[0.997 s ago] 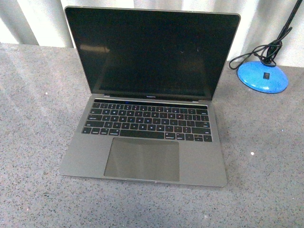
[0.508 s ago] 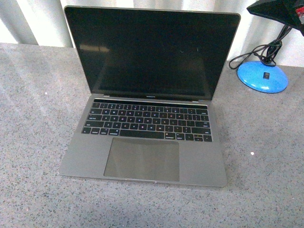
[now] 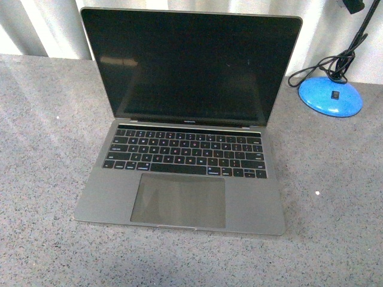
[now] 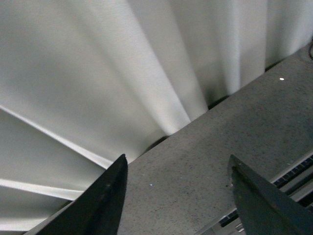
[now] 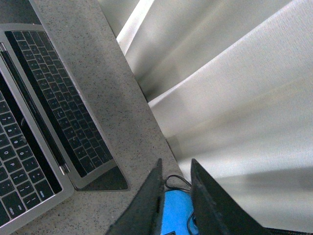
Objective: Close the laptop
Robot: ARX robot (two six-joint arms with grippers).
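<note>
The laptop (image 3: 190,119) is space-grey and stands open in the middle of the grey table, with a black screen, black keys and a large trackpad. My left gripper (image 4: 177,157) is open and empty above bare tabletop; an edge of the laptop's keyboard (image 4: 295,178) shows beside one finger. My right gripper (image 5: 176,161) is partly open and empty, high above the table's back right, beyond the laptop's (image 5: 44,122) corner. A dark part of my right arm (image 3: 354,5) shows at the top right of the front view.
A blue round lamp base (image 3: 331,95) with a black cable stands at the back right; it also shows under my right fingers (image 5: 175,210). A pale pleated curtain (image 3: 48,27) hangs behind the speckled table (image 3: 42,149).
My right arm came into the front view's top right corner and has since risen almost out of it. The laptop has not moved.
</note>
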